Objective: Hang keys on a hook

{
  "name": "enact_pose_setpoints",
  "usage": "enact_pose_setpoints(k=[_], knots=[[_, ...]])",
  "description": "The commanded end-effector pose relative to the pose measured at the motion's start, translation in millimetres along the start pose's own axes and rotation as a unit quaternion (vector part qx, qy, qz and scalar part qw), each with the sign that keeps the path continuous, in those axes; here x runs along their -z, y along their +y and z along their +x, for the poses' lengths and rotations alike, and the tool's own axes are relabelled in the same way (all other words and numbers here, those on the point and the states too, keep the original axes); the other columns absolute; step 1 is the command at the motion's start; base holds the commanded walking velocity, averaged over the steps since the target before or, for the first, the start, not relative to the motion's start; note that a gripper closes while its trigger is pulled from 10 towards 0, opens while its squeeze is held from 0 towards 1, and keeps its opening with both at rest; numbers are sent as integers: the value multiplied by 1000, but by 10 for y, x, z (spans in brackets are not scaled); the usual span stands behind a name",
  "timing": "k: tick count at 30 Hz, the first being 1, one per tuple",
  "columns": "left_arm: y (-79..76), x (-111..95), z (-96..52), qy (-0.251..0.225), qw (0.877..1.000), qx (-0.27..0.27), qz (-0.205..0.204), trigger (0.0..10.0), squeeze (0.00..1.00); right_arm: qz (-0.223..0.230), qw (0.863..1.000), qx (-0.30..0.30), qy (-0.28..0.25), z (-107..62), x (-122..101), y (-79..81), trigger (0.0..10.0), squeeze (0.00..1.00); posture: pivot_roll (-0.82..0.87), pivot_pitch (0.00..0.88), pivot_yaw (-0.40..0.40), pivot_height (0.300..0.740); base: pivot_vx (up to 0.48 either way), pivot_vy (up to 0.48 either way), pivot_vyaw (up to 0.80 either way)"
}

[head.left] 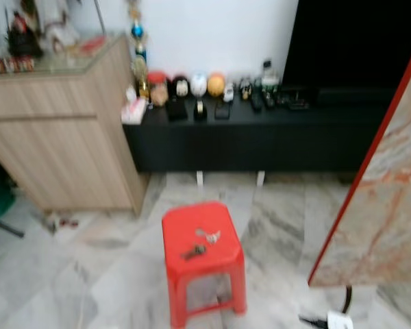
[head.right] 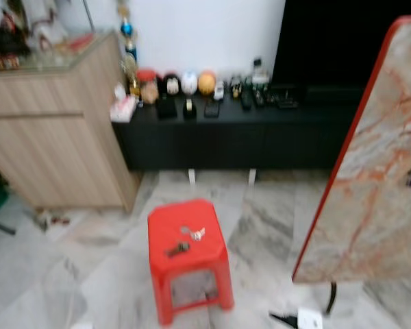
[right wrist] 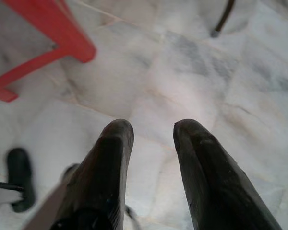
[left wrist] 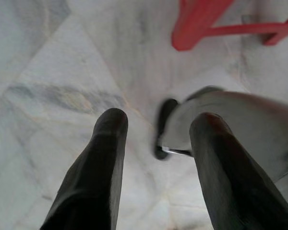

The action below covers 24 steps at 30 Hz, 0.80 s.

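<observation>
Marble floor (head.left: 109,274) underfoot, wooden cabinet (head.left: 61,137) at upper left, black shelf (head.left: 260,133) across the middle. Keys (head.left: 194,252) low in frame, flat on the red stool (head.left: 202,236) beside a pale tag. Left gripper (left wrist: 156,129) and right gripper (right wrist: 151,127) hanging over bare floor, fingers spread, holding nothing. Best to step closer, square up, then reach down over the keys; no hook clearly visible.

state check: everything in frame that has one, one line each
keys: lying on the stool, not picked up
red stool: upright on the marble floor
left gripper: open, empty, pointing at the floor
right gripper: open, empty, pointing at the floor
marble-look panel: leaning, tilted
</observation>
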<state>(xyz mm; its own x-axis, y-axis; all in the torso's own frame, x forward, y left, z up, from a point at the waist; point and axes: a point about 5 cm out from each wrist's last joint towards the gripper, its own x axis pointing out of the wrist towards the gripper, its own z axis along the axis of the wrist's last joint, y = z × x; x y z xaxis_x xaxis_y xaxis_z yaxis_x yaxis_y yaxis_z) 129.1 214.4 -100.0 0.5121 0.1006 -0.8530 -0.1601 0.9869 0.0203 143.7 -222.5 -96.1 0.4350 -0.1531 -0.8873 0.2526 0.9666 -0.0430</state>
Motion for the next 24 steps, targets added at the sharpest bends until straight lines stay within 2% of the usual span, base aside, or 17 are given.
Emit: enact_pose_setpoints(k=[1, 16, 24], knots=[[77, 6, -9, 5, 1000, -9, 8, 10000, 0, -1, 1000, -13, -8, 10, -65, 92, 10000, 0, 141, 0, -35, 740, 0, 480, 0], [76, 6, -9, 5, 1000, -9, 7, 10000, 0, 0, 1000, -15, -10, 12, -77, 111, 10000, 0, 142, 0, -38, 740, 0, 419, 0], [78, 0, -9, 2, 1000, -10, 10, 10000, 0, -1, 1000, -17, -8, 11, -64, 111, 10000, 0, 143, 0, -38, 740, 0, 31, 0]])
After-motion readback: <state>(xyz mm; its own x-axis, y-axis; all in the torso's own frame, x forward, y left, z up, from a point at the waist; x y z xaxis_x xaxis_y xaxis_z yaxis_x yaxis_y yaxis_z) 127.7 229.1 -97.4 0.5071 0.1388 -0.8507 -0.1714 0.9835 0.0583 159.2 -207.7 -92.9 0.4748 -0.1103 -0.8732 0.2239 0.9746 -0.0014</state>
